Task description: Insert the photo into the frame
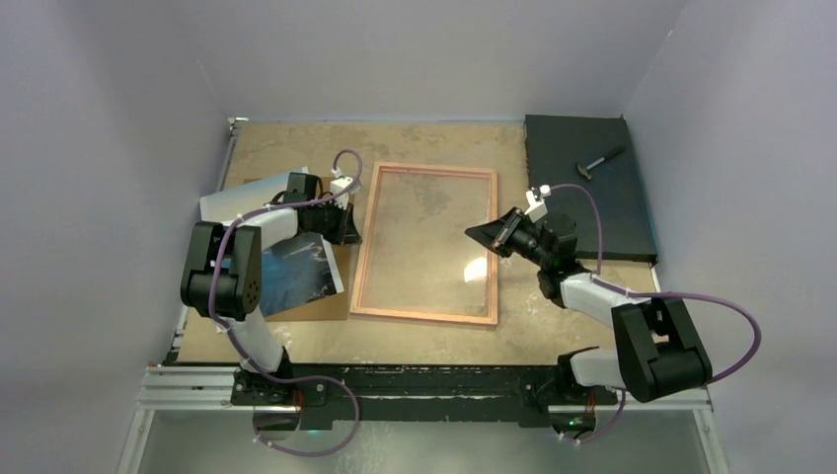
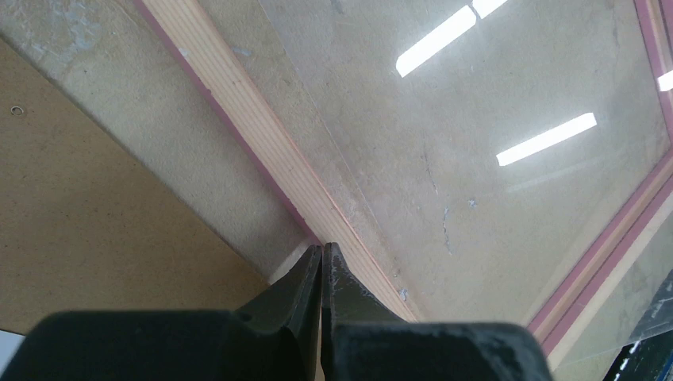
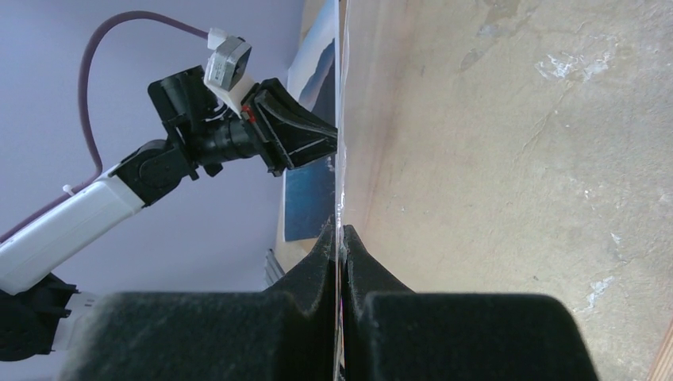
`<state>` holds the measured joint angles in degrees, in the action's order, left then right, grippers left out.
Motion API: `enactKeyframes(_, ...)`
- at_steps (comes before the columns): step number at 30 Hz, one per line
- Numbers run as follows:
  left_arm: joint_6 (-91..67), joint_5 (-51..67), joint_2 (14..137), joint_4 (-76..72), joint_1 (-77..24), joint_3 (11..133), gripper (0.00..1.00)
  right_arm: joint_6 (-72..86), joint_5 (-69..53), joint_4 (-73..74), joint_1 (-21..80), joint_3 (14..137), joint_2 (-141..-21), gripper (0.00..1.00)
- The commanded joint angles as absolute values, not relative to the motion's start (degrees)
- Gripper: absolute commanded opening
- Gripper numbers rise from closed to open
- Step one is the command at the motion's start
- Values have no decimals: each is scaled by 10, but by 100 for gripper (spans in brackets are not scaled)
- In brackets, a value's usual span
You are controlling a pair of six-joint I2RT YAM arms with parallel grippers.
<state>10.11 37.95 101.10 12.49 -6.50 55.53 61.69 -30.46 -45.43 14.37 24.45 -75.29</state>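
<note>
So the frame is lying flat mid-table, wood-orange back up, with nothing in it but the clear pane. The photo sits just left of it on a brown backing board, partly under the left arm. The left gripper is pinched tight, tips at the frame's left rim. The right gripper is squeezed together too, at the right rim, and I can't tell if it's gripping anything.

A worn brown table sits between pale lavender walls. A plain brown backing board lies at its near left. Far right, a black mat carries a small hammer.
</note>
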Motion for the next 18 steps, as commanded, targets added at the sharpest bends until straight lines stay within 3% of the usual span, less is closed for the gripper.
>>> enactKeyframes(1,128,341,1032,199,-63,538,0,632,-291,-492,148,253,-733,0)
enactKeyframes(18,126,341,1037,198,-64,540,0,652,-279,-512,155,243,-715,0)
